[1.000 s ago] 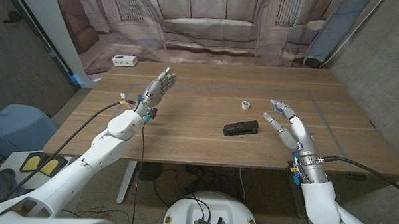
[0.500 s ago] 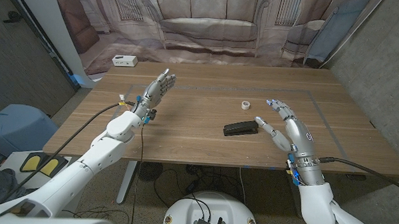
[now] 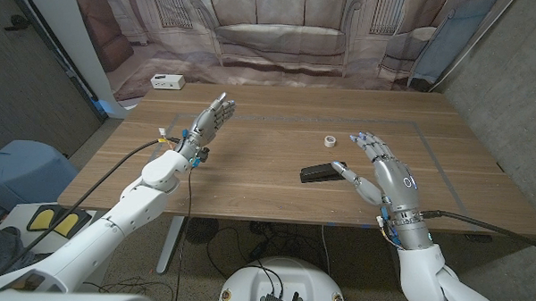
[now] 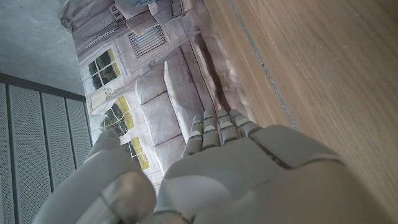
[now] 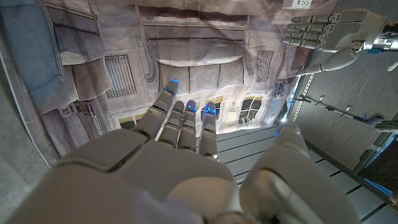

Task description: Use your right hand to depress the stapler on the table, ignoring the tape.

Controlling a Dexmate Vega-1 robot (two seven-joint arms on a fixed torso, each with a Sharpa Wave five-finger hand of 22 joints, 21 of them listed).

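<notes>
From the head view, the stapler (image 3: 323,173) is a flat, matte black bar lying on the wooden table (image 3: 267,182), right of centre. Just beyond it sits a small white ring of tape (image 3: 330,141). The right hand (image 3: 381,166) hovers beside the stapler's right end, fingers spread, holding nothing. The left hand (image 3: 208,122) is raised over the table's left part, fingers straight and close together, empty.

In the left wrist view, the left hand (image 4: 236,168) shows smooth grey plastic segments beside grained wood.

In the right wrist view, the right hand (image 5: 180,155) has its fingers extended, tips lit blue.
</notes>
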